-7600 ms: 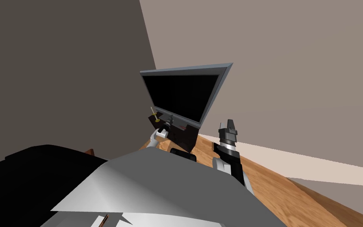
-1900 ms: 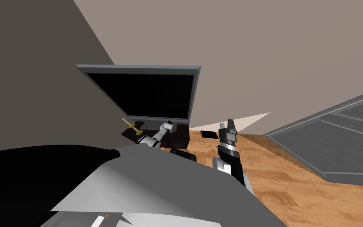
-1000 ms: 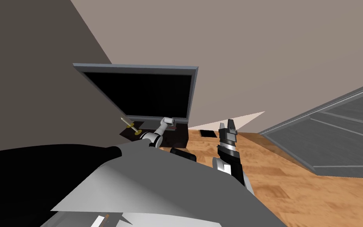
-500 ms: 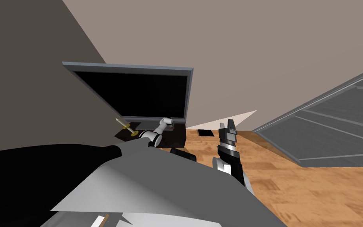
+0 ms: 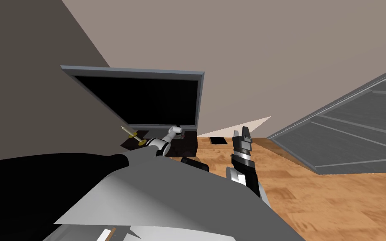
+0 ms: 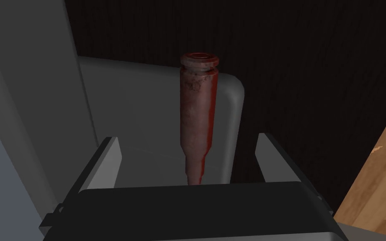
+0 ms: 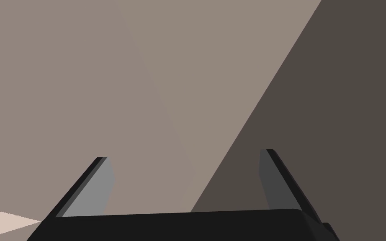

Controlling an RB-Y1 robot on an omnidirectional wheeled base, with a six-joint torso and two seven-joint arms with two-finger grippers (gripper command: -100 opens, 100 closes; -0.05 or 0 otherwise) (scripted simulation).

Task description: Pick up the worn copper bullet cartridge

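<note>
Left wrist view: the cartridge (image 6: 197, 113), reddish-brown and mottled, is seen between the 2 spread fingers (image 6: 104, 163) of the left pincer (image 6: 188, 138), touched by neither.
Cartridge position: it is set against a grey plate (image 6: 146, 113) with a rounded corner, near that plate's edge. The plate rests on a dark worktop (image 6: 313, 83).
Cartridge orientation: the narrow tip is pointed toward the pincer's body and the rimmed end away from it. Whether the cartridge lies flat or is tilted cannot be told.
Head view: the left pincer is shown at the foot of a television (image 5: 146, 100), over the worktop.
Left pincer state: released, nothing gripped.
Right pincer (image 5: 241, 134) state: released and empty, held over the wooden floor (image 5: 313, 196), well apart from the worktop.
Step in hand: judged to be the last of the approach, just short of closing.
Alignment: the cartridge is to be kept midway between the 2 fingers.
Grip zone: the wide body is to be preferred. The tapered neck nearest the pincer is likely to slip out.
Closing: the fingers are to be closed slowly, since a round case may roll on the smooth plate.
Clearance: the grey upright panel (image 6: 29, 104) beside 1 finger is to be avoided.
Lift: the cartridge is to be drawn straight away from the plate once it is gripped.
</note>
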